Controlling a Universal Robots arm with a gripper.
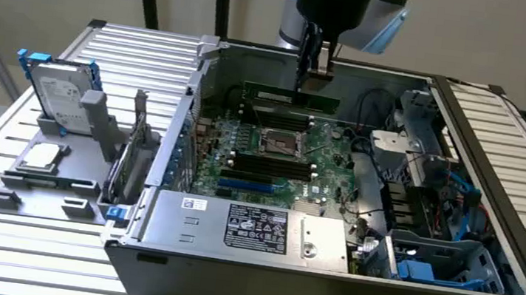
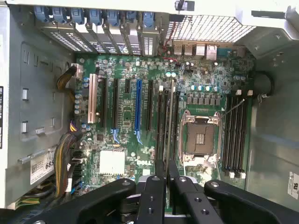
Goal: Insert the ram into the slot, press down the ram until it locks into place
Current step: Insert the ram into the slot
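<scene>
Field notes.

- **Arm and tool:** One arm is noted. Its tool point(image 1: 308, 82) is lowered into the open computer case point(image 1: 326, 292), which is laid on its side on a slatted surface point(image 1: 22, 261).
- **Grip:** The tool's fingers are seen closed onto the top edge of one ram point(image 1: 289, 97). The stick is held level, stood on its long edge.
- **Ram position:** The ram is found over the black slots at 6 o'clock from the single processor socket point(image 1: 278, 143). Whether its lower edge is touching a slot cannot be told.
- **Slots, exterior view:** Four black slots point(image 1: 271, 167) are counted side by side at 6 o'clock from the socket, with white clips at their ends.
- **Slots, wrist view:** A second group of black slots point(image 2: 164, 121) is seen to the right, just beside the socket. Four are suspected there, but the count is not certain.
- **Outside the case, at 9 o'clock:** One hard drive point(image 1: 58, 94) is stood upright in a grey holder point(image 1: 41, 183). One processor chip point(image 1: 42, 156) is laid flat on the same holder.
</scene>
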